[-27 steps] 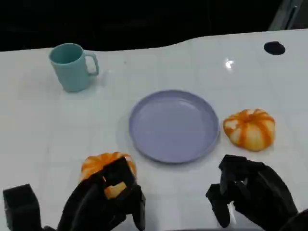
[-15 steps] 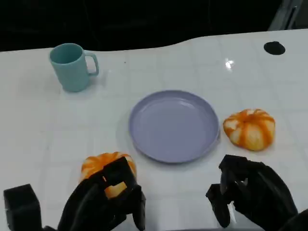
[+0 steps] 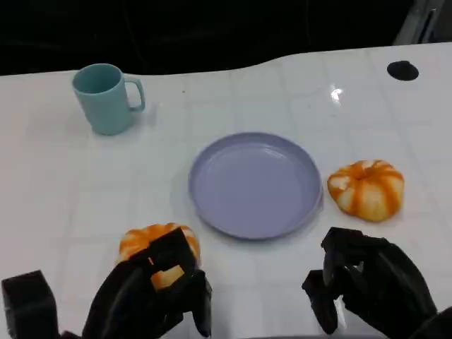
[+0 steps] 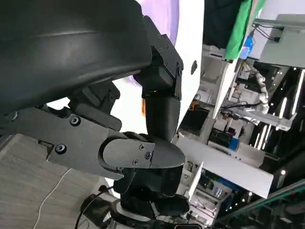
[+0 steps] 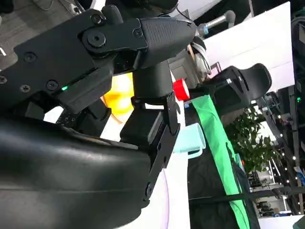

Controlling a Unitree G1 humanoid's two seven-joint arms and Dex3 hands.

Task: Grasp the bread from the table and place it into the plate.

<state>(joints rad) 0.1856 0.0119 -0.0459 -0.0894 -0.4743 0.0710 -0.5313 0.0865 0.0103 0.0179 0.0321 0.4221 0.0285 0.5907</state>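
1. A teal mug [image 3: 106, 97] stands far left on the white table [image 3: 56, 183], handle turned toward the plate.
2. The left hand [image 3: 152, 293] reaches over the near bread roll [image 3: 157, 247]; its fingers curl around the roll's near side, but whether they actually grip it I cannot tell.
3. The purple plate [image 3: 255, 184] sits mid-table, holding nothing.
4. The right hand [image 3: 367, 282] hovers with fingers curled in on nothing.
5. A 2nd roll [image 3: 366, 189] lies just right of the plate.
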